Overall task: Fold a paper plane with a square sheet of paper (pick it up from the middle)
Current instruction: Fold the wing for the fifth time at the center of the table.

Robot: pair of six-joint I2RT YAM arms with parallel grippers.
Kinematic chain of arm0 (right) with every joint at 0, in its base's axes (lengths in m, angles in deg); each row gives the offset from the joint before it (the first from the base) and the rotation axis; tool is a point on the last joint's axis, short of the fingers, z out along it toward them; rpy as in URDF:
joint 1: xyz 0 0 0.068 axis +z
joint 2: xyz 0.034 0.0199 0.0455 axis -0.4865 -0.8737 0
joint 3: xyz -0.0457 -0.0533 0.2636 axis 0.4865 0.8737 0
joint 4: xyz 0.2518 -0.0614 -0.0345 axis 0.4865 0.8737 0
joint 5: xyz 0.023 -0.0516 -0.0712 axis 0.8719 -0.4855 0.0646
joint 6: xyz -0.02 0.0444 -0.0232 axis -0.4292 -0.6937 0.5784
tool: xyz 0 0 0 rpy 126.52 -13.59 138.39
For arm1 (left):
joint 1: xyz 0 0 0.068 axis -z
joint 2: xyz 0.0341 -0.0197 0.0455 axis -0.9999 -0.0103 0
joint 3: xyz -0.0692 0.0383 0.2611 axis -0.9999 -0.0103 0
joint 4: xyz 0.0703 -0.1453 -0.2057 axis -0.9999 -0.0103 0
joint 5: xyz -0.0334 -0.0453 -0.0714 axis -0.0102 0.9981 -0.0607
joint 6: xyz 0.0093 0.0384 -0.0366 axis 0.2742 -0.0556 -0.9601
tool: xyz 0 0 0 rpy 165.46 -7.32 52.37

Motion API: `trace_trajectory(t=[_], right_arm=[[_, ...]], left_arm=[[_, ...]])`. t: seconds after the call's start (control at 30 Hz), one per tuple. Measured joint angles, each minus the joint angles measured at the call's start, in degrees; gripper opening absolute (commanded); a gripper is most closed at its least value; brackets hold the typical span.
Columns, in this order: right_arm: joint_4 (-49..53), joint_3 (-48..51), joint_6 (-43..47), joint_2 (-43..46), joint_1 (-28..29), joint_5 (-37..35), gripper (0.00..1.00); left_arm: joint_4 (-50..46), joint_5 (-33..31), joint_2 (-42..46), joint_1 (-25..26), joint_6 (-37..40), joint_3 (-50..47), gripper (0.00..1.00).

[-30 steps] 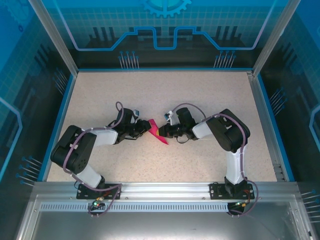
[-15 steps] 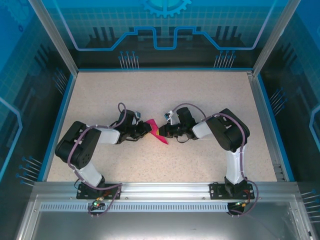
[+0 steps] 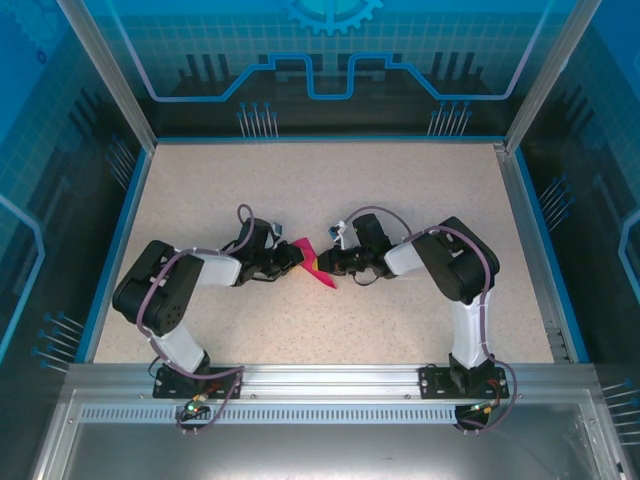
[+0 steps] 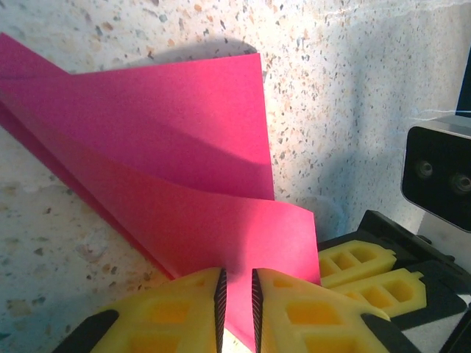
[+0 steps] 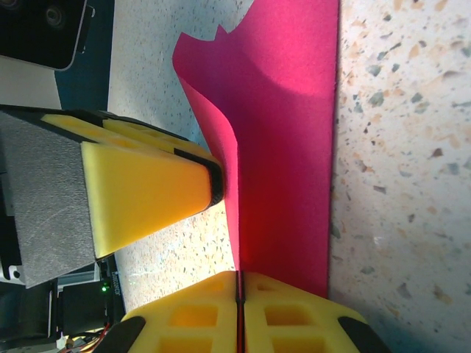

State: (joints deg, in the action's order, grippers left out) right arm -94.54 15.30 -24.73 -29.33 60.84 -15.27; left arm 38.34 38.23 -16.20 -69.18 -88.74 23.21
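The magenta-pink sheet of paper (image 3: 314, 266) lies folded into a long narrow wedge at the table's middle, one flap standing up. My right gripper (image 3: 327, 264) comes in from the right and is shut on the paper's crease edge (image 5: 287, 147), pads (image 5: 250, 294) pressed together. My left gripper (image 3: 294, 259) meets the paper from the left. Its pads (image 4: 221, 290) stand a narrow gap apart with the raised pink flap (image 4: 184, 184) in front of that gap. In the right wrist view a left fingertip (image 5: 210, 180) touches the curled flap.
The speckled beige tabletop (image 3: 320, 190) is bounded by blue rails and clear walls. Both arms bend inward from their bases at the near edge. The right gripper's yellow fingers (image 4: 360, 268) and its wrist camera (image 4: 438, 169) sit close beside the left gripper.
The left arm's elbow has swung right and the left gripper has sunk slightly. The right arm and the paper have stayed put.
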Motion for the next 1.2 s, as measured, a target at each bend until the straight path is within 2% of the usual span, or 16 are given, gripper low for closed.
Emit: trace_trajectory(t=[0.4,0.67,0.9,1.2], right_arm=[[1.73,-0.81,1.11,0.0,0.0,0.17,0.09],[6.91,-3.1,2.47,0.31,0.0,0.83,0.18],[13.6,-4.79,5.05,1.77,-0.28,0.57,0.25],[25.75,-5.86,8.63,5.64,-1.55,0.2,0.28]], left_arm=[[-2.47,-0.07,-1.86,0.09,-0.02,2.1,0.18],[-6.1,-0.61,-2.43,0.09,-0.02,4.04,0.17],[-6.91,-0.63,-2.62,0.09,-0.04,4.46,0.17],[-6.91,-0.61,-2.64,0.09,-0.02,4.48,0.17]])
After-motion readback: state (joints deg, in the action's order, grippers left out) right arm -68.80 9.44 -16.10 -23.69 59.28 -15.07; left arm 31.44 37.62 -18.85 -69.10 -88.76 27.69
